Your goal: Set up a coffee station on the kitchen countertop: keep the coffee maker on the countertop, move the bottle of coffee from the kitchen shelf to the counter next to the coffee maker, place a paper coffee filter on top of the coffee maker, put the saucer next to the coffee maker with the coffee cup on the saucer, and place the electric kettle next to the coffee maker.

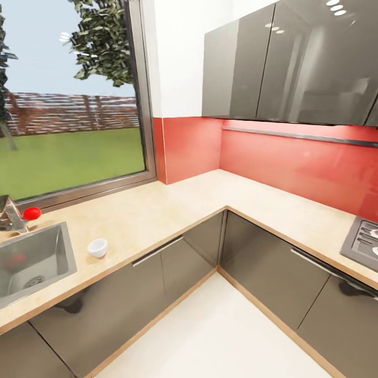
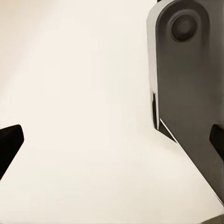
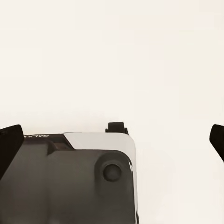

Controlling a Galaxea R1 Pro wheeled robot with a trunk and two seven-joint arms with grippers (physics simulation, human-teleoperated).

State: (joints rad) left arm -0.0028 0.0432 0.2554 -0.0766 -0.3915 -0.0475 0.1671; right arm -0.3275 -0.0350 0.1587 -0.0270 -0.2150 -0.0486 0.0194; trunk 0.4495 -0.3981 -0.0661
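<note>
The kitchen countertop (image 1: 157,210) runs in an L under the window and along the red back wall. A small white coffee cup (image 1: 97,247) stands upright on it, just right of the sink. In the left wrist view my left gripper (image 2: 113,142) is open, its dark fingertips (image 2: 9,144) far apart over the pale floor, with nothing between them. My right gripper (image 3: 113,140) is open too, its fingertips (image 3: 10,143) spread wide above the floor and a grey part of my own body (image 3: 70,182). The coffee maker, bottle of coffee, filter, saucer, kettle and shelf are out of view.
A steel sink (image 1: 31,262) with a faucet (image 1: 9,214) and a red ball-like object (image 1: 32,213) sits at the left. A hob (image 1: 365,241) is at the right edge. Grey upper cabinets (image 1: 294,63) hang over the red backsplash. White floor (image 1: 220,331) fills the corner.
</note>
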